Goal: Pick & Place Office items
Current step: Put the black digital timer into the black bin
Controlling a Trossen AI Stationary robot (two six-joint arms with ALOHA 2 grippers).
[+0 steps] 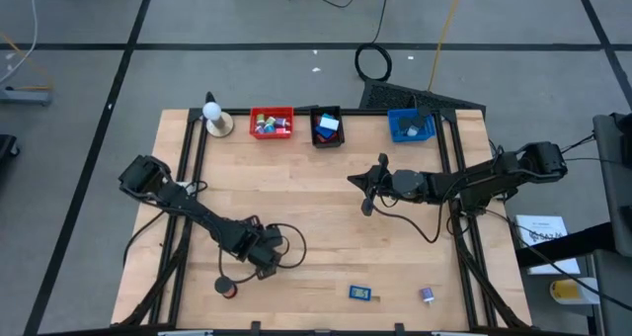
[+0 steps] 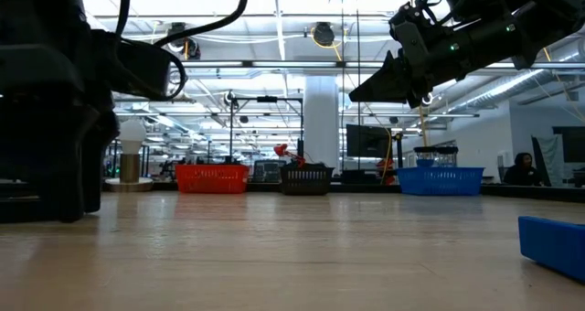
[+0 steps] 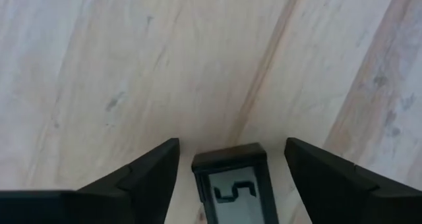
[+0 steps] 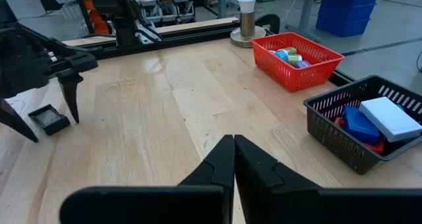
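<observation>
Table: pale wooden plank top, grain running lengthwise, framed by dark metal rails.
My left gripper: low over the near-left part of the boards, fingers spread apart, holding nothing.
Task item: small black-framed rectangle with a grey display face lies flat on the wood between my left fingers, touching neither.
My right gripper: raised above the table's middle right, fingers pressed together, empty.
Far edge: red mesh bin, black mesh bin and blue mesh bin in a row, each with small pieces inside; white ball on a round tan base beside the red one.
Near edge: small blue block, a purple piece, a red round piece.
Room: grey floor with dark lines, cables, ceiling lights, shelves and a person seated far off at right.
</observation>
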